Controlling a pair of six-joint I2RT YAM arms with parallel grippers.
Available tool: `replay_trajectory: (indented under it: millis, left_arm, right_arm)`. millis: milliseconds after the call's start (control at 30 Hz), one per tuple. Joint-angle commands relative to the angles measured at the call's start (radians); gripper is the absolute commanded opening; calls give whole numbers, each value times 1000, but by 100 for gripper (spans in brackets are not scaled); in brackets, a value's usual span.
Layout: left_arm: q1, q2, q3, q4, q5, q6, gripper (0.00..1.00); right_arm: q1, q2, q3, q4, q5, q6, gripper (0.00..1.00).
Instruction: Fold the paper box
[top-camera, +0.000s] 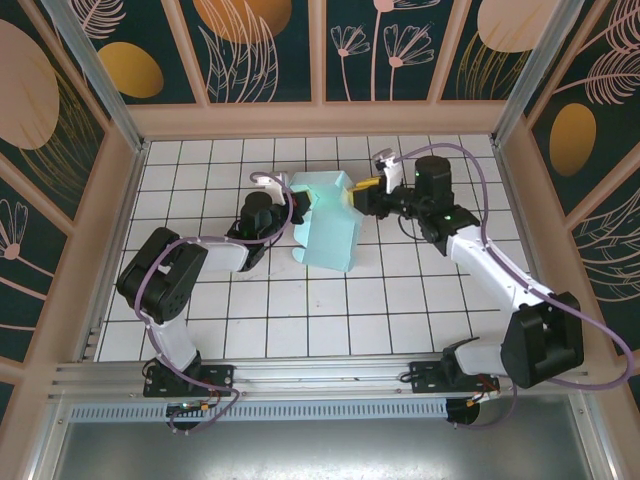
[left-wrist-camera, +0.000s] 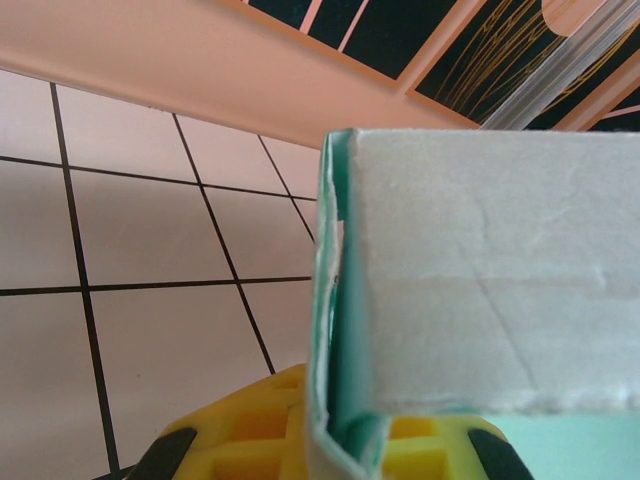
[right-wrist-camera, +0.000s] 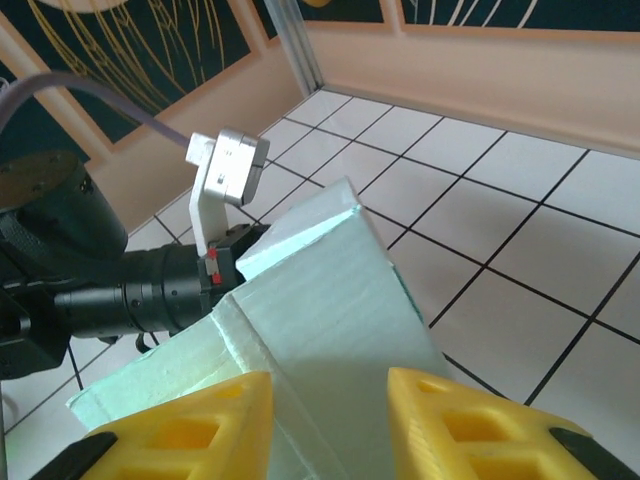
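Paper box (top-camera: 325, 225), a pale aqua piece of thin matte card with sharp creases and flat panels, stands partly folded on the tiles between my two grippers. Its long, flat panel with side flaps points back toward my bases. My left gripper (top-camera: 288, 203) is clamped on the left side of the box's far part. In the left wrist view the card's thin double edge (left-wrist-camera: 345, 330) fills the slot between my yellow, ribbed plastic fingers (left-wrist-camera: 235, 430), and a wide, faintly wrinkled panel rises just right of them. My right gripper (top-camera: 360, 190) sits at the opposite, far corner of the box. Its yellow fingers (right-wrist-camera: 190, 435) stand apart with a smooth panel and a raised crease of the box (right-wrist-camera: 330, 310) running between them. I cannot tell whether the pads press on the card. Just beyond the right gripper, across the box, are my left arm's black cylindrical wrist (right-wrist-camera: 110, 295) and the white angular camera bracket (right-wrist-camera: 228, 165) on it, close against the card, with a purple cable (right-wrist-camera: 100, 95) arching behind. Glossy white square tiles with dark grout lines (top-camera: 400, 300) spread under both grippers. Beyond them a smooth peach-coloured rail (top-camera: 320, 120) carries dark teal wall panels with gold and pink plant patterns (top-camera: 400, 50).
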Motion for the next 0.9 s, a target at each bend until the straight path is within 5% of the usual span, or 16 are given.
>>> replay_trajectory:
  millis: [0,333,600,867]
  left_arm:
    - [-4,-22,26,30,26,-18,0]
    - [-5,-27,28,11,29,-24,0]
    - [-5,-11,41,-11,13,-64,0]
    - [-4,1,85,-85,-47,-144,0]
  right_arm:
    - [37,42,40,-57,87,-68,36]
    - [92,85,85,-106,292,-135,40]
    - [-12,-38,-12,36,72,19,55]
    - [70,-120,-124,34,217,23,74]
